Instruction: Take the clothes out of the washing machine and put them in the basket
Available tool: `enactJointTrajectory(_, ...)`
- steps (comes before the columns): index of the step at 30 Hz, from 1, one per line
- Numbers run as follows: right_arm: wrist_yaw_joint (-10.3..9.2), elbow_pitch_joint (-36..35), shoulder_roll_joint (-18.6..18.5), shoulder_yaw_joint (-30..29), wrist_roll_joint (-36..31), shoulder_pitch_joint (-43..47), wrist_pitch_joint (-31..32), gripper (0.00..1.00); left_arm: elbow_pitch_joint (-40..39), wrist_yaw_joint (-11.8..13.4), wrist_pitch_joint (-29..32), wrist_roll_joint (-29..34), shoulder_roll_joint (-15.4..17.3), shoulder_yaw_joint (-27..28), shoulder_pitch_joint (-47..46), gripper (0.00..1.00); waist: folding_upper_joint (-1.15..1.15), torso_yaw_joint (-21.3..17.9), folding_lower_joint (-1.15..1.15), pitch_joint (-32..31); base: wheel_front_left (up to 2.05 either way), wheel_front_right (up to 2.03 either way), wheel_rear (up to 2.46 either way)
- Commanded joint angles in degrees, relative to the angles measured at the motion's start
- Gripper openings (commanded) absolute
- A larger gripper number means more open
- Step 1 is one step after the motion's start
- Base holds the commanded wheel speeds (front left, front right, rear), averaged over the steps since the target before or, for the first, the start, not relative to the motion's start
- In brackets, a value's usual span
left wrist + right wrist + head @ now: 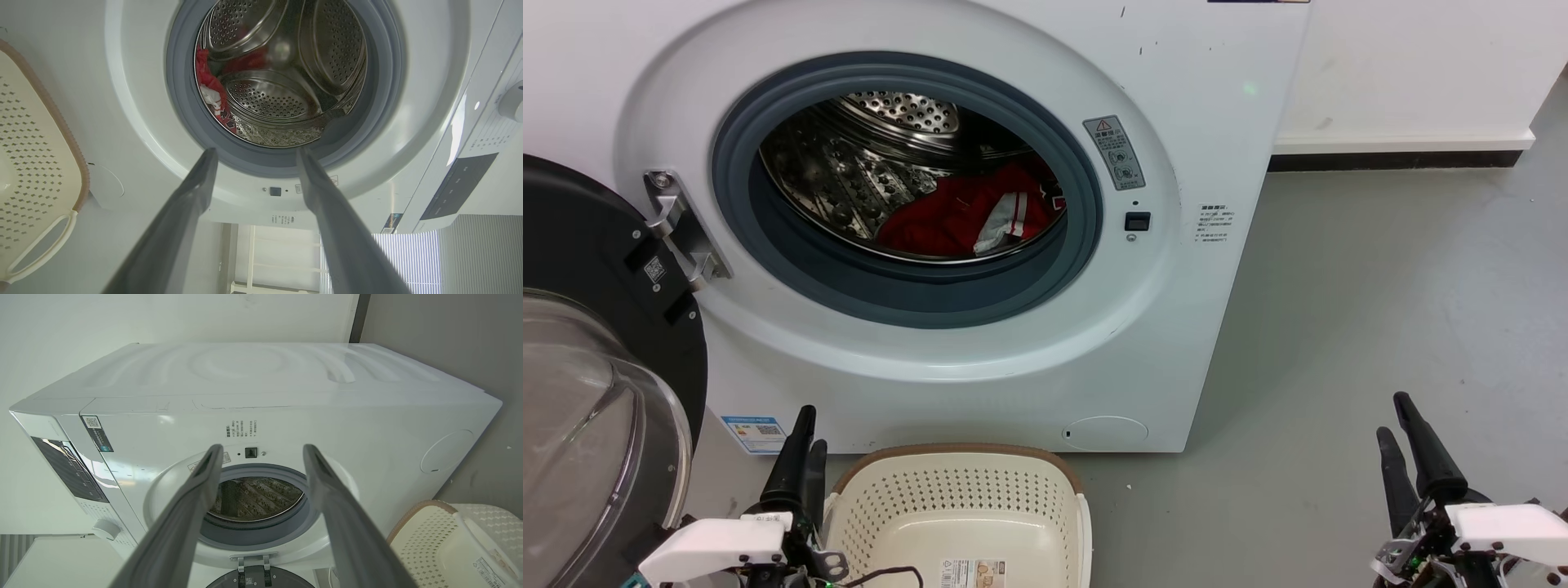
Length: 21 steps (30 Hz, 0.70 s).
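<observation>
clothes [956, 216] in washer [1176, 343], basket [956, 490] in frt

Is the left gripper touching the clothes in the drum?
Apart. The head view shows the left gripper low beside the basket, the clothes up inside the washing machine.

The left gripper [810, 433] and right gripper [1393, 418] are held low and pointed up, the left one spread wide apart, the right one about half open.

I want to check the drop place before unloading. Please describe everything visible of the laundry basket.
The basket is cream-white plastic, rounded rectangular, with perforated walls and a brown woven-look rim. It stands upright on the grey floor before the washing machine. A paper label lies on its bottom. The clothes are not yet in it.
</observation>
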Motion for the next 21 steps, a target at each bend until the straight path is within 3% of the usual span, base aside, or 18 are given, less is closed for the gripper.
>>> enactJointTrajectory(1, 0.00, -1.56, -0.12, -0.15, -1.59, -0.66, -0.80, 1.00, -1.77, -0.01, -0.75, 2.09, 0.15, 0.27, -0.72, 1.00, 0.00, 0.01, 0.00, 0.04, 0.00, 0.00, 0.00)
enactJointTrajectory(21, 0.00, -9.77, -0.14, 0.36, -25.24, 0.91, -5.88, 1.00, -9.01, 3.53, -5.80, 22.98, 0.25, -1.23, 0.28, 1.00, 0.00, 0.04, 0.00, 0.66, 0.00, 0.00, 0.00)
